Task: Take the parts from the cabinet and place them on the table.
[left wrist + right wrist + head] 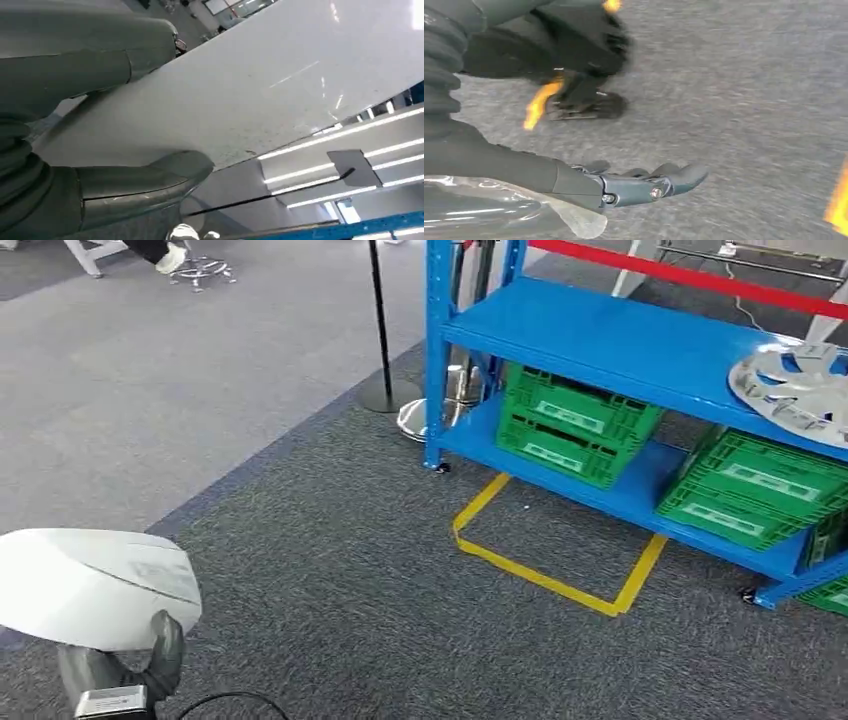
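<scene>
White curved panel point(95, 585) sits near left, gripped from below by the left hand point(120, 670); its wrist view shows fingers point(145, 182) clamping the panel's edge. Right hand point(644, 182) hangs released, fingers apart, above grey carpet point(749, 100). Blue cabinet point(600, 335) stands far right, carrying a silver hubcap point(795, 385).

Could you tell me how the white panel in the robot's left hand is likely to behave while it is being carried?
The white panel looks stiff: it juts out well past the left hand without sagging. Its glossy surface reflects the ceiling lights, so it may be slippery between the fingers. Being broad and seemingly held near one edge, it could probably twist in the grip.
</scene>
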